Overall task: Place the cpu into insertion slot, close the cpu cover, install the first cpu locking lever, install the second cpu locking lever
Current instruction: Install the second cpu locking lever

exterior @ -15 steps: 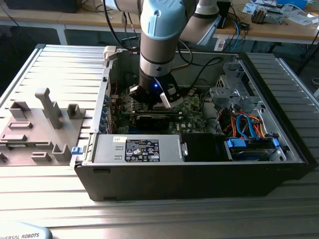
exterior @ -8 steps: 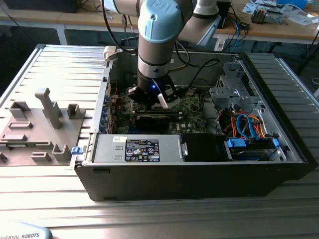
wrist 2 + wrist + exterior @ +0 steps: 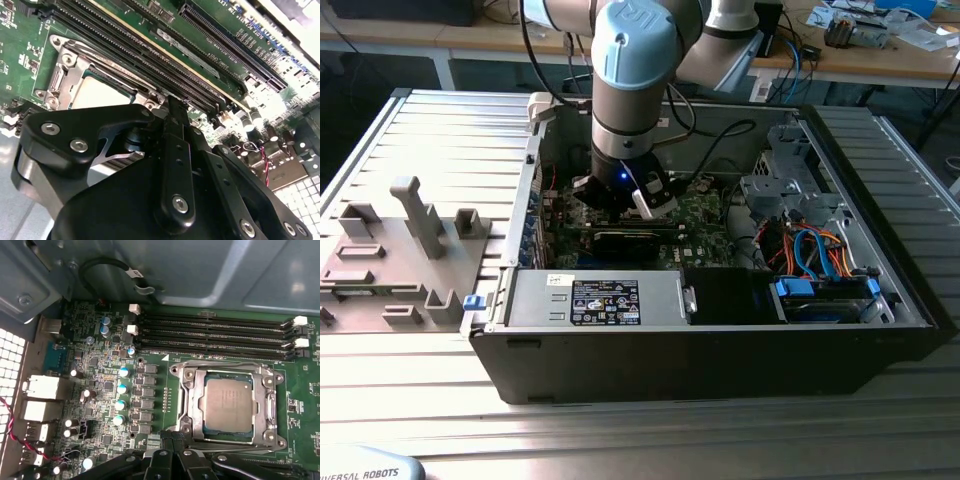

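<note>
Down inside the open computer case point(image 3: 880, 330), the gripper point(image 3: 638, 192) hangs low over the green motherboard point(image 3: 705, 215), just above the long black expansion card point(image 3: 630, 240). Its fingers are closed, though in the second wrist view the black linkage point(image 3: 165, 170) blocks the fingertips, and nothing can be seen held in it. Just beyond the gripper's black parts in the first wrist view lies the insertion slot point(image 3: 181, 401), and the cpu point(image 3: 227, 405) sits flat in it, dull silver top facing up. The cpu cover point(image 3: 194, 399) is down around the chip, its silvery frame bordering the square opening through which the cpu shows. In the second wrist view the same cpu point(image 3: 97, 97) appears as a pale patch inside the cover's frame point(image 3: 67, 70), partly hidden by the gripper. Beside the socket run four long black memory slots point(image 3: 215, 335), parallel to one edge of the frame. A row of small blue-topped capacitors point(image 3: 121, 390) stands on the other side. Outside the case, at the exterior view's left, a grey fixture point(image 3: 405, 250) with upright pieces rests on the ribbed metal desk point(image 3: 640, 430).
</note>
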`<state>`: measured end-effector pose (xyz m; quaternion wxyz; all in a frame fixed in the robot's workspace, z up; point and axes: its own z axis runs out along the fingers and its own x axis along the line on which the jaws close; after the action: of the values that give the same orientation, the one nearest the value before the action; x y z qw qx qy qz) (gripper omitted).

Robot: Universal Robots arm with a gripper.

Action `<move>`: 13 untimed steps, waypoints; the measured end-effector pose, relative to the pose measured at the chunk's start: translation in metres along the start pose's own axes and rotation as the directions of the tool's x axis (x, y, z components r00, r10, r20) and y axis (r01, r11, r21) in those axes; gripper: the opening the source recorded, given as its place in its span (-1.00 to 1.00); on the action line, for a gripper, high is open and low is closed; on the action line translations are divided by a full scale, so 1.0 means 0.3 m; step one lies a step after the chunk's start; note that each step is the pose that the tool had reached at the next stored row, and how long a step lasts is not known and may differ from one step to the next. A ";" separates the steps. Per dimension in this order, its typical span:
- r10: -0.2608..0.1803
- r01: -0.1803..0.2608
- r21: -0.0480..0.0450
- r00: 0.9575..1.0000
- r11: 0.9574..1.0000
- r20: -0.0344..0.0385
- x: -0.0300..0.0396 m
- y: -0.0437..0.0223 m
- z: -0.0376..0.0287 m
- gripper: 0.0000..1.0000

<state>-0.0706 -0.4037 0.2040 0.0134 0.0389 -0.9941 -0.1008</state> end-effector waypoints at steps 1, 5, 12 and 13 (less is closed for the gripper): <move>-0.002 0.002 0.000 1.000 1.000 0.000 0.000 0.002 0.001 -0.79; -0.012 0.012 -0.001 1.000 1.000 -0.002 -0.001 0.015 0.006 -0.79; -0.026 0.026 -0.002 1.000 1.000 -0.005 -0.002 0.017 0.017 -0.79; -0.026 0.026 -0.002 1.000 1.000 -0.005 -0.002 0.017 0.018 -0.79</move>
<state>-0.0706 -0.3977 0.1998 0.0145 0.0520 -0.9933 -0.1020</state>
